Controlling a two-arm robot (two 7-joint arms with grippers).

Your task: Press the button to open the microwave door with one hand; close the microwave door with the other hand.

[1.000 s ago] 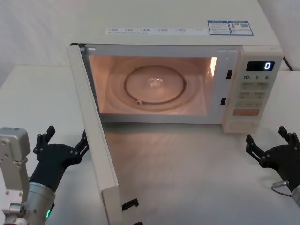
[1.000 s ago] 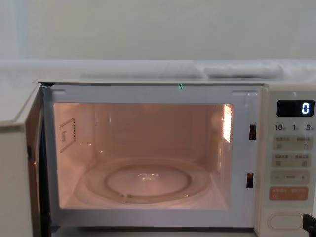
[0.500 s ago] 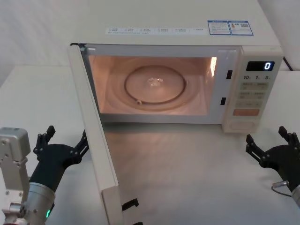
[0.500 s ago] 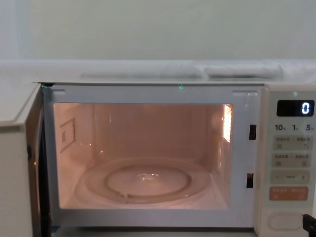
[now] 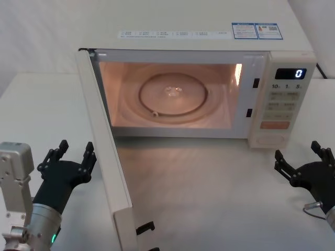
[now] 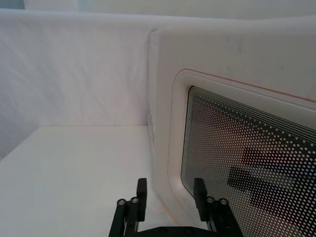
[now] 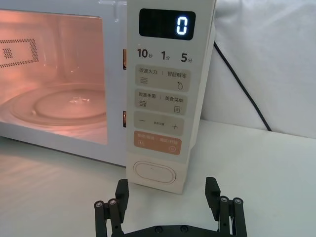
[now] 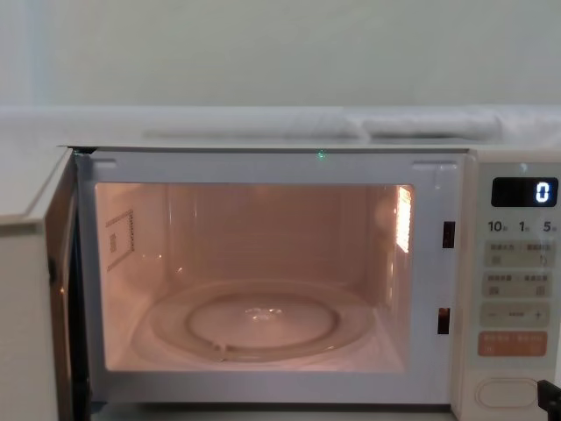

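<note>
The microwave door (image 5: 107, 167) stands swung wide open toward me, its windowed outer face (image 6: 237, 148) turned to the left. My left gripper (image 5: 75, 151), black with a silver wrist and a green light, hovers just left of that face. Its fingers (image 6: 141, 192) are open with nothing between them. The button (image 7: 155, 173), a blank cream oblong, sits at the foot of the control panel (image 7: 163, 98). My right gripper (image 7: 167, 190) hangs open low in front of it, a short way back. From the head camera this right gripper (image 5: 297, 154) is right of the microwave's front.
The cavity glows orange around a glass turntable (image 5: 172, 94), and the display (image 8: 524, 191) reads 0. Black latch hooks (image 5: 145, 228) stick out of the door's free end. A black cable (image 7: 242, 84) runs behind the microwave. White tabletop (image 5: 209, 188) spreads between the arms.
The left gripper's fingers have drawn closer together and its inner finger has come slightly away from the door. The door and the right arm have not moved.
</note>
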